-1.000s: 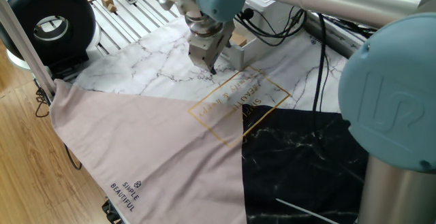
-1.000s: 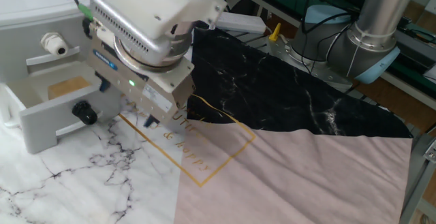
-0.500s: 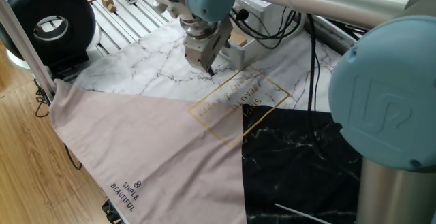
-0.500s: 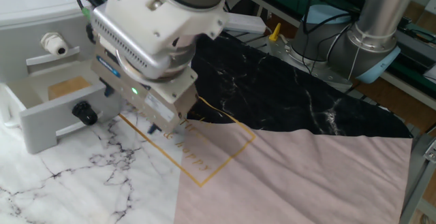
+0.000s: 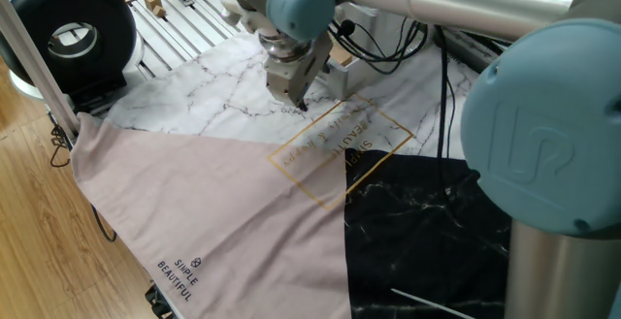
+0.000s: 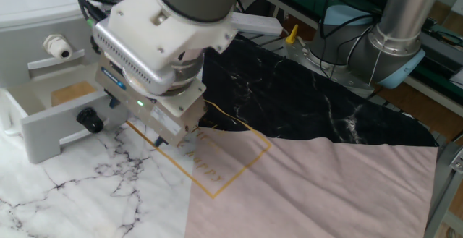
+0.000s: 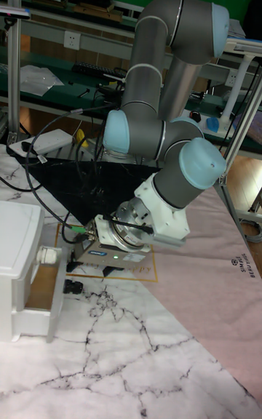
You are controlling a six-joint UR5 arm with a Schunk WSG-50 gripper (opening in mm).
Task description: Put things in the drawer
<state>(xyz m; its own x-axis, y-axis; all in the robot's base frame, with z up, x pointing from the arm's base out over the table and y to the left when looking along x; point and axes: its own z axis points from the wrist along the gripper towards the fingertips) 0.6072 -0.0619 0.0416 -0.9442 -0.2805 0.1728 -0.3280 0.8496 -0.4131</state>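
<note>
- Marble-print cloth (image 6: 87, 187) covers the near part of the table, joined to a dusty-pink panel (image 6: 325, 187) and a black marbled panel (image 6: 289, 86); a gold-outlined rectangle with lettering (image 5: 340, 140) sits where the three meet.
- Beyond the cloth in one fixed view stand a black round device (image 5: 68, 33) and a slatted metal surface (image 5: 184, 18) with tiny wooden blocks (image 5: 153, 5) on it.
- The white cabinet (image 7: 18, 259) stands on the marble print, with a white knob (image 6: 56, 46) on its upper front.
- The drawer (image 6: 54, 126) is pulled out, its black round knob (image 6: 90, 119) facing the arm.
- The tan-brown cube (image 6: 72, 92) lies inside the open drawer, its top face showing above the drawer front.
- The gripper (image 6: 160, 141) hangs low over the cloth just beside the drawer front, tilted, with a green light glowing on its body.
- Its dark fingertips (image 5: 301, 103) point down at the marble print near the gold rectangle's corner.
- They stand well apart with nothing between them, but the pictures do not show clearly how far apart the jaws stand.
- Black cables (image 7: 44, 172) trail from the wrist across the black panel.
</note>
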